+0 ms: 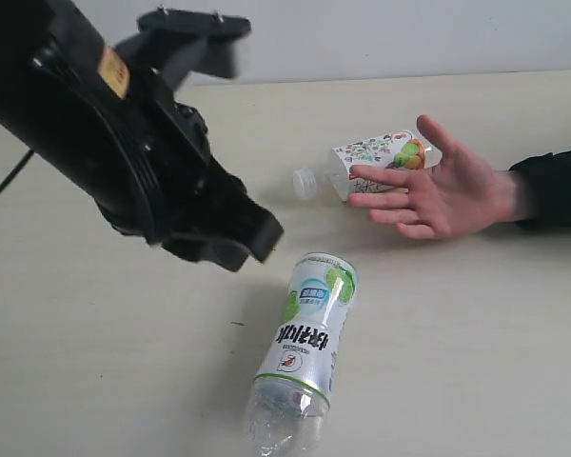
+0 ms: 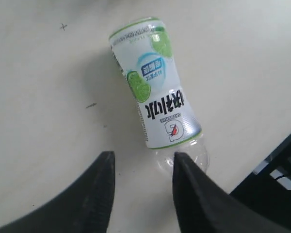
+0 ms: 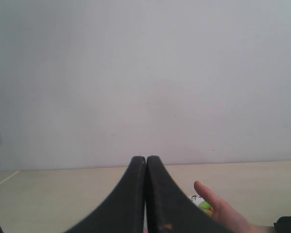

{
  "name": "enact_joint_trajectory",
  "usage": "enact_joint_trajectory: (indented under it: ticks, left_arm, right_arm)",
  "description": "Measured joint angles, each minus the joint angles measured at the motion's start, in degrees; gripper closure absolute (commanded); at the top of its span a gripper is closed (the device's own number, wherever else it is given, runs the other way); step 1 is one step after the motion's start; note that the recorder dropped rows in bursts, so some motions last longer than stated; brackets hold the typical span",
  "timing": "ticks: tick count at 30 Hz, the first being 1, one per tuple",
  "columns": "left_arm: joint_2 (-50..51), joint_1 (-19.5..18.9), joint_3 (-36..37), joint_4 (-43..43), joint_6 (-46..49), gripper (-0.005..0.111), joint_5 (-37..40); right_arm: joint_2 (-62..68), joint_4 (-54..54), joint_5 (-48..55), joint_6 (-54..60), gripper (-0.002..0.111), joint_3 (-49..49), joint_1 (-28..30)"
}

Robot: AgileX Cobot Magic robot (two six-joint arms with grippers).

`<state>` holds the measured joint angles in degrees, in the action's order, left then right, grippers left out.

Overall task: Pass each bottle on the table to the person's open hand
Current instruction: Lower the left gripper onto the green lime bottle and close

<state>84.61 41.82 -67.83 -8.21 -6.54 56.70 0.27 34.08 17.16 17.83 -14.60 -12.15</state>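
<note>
A clear bottle with a white-green lime label (image 1: 309,333) (image 2: 155,87) lies on its side on the cream table (image 1: 95,362). My left gripper (image 2: 141,158) (image 1: 247,243) hovers open just beside it; one finger (image 2: 184,179) overlaps the bottle's clear end, and nothing sits between the fingers. The floral fruit bottle (image 1: 376,157) (image 3: 203,205) lies behind the person's open hand (image 1: 447,186) (image 3: 218,206), against the fingers. My right gripper (image 3: 145,160) is shut and empty, held high facing the wall; the exterior view does not show it. The pink-white and white-blue bottles are out of view.
The person's dark sleeve (image 1: 557,186) comes in from the right edge. A black cable (image 1: 5,181) hangs at the far left. A black structure (image 2: 276,179) shows at the edge of the left wrist view. A pale wall (image 1: 409,33) backs the table.
</note>
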Motion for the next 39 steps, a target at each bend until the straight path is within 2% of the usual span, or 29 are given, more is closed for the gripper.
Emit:
enact_joint_trajectory:
  ticks: [5, 9, 11, 15, 20, 32, 39]
  left_arm:
    - [4.8, 7.8, 0.0, 6.4, -7.1, 0.044, 0.0]
    - [7.4, 12.0, 0.0, 6.8, -10.8, 0.042, -0.9]
    - [8.5, 12.8, 0.0, 6.8, -12.9, 0.042, -1.9]
    - [11.2, 13.1, -0.1, 7.1, -16.3, 0.041, -2.6]
    - [14.5, 13.2, -1.9, 7.1, -17.2, 0.033, -2.5]
    - [22.7, 13.2, -10.8, 8.2, -21.1, 0.033, -1.5]
    - [27.4, 13.2, -14.4, 12.5, -25.5, 0.033, 1.0]
  right_arm:
    - [0.0, 0.0, 0.0, 0.0, 0.108, 0.0, 0.0]
    - [0.0, 0.0, 0.0, 0.0, 0.108, 0.0, 0.0]
    - [0.0, 0.0, 0.0, 0.0, 0.108, 0.0, 0.0]
    - [0.0, 0.0, 0.0, 0.0, 0.108, 0.0, 0.0]
    - [0.0, 0.0, 0.0, 0.0, 0.108, 0.0, 0.0]
    - [0.0, 0.0, 0.0, 0.0, 0.108, 0.0, 0.0]
    - [0.0, 0.0, 0.0, 0.0, 0.108, 0.0, 0.0]
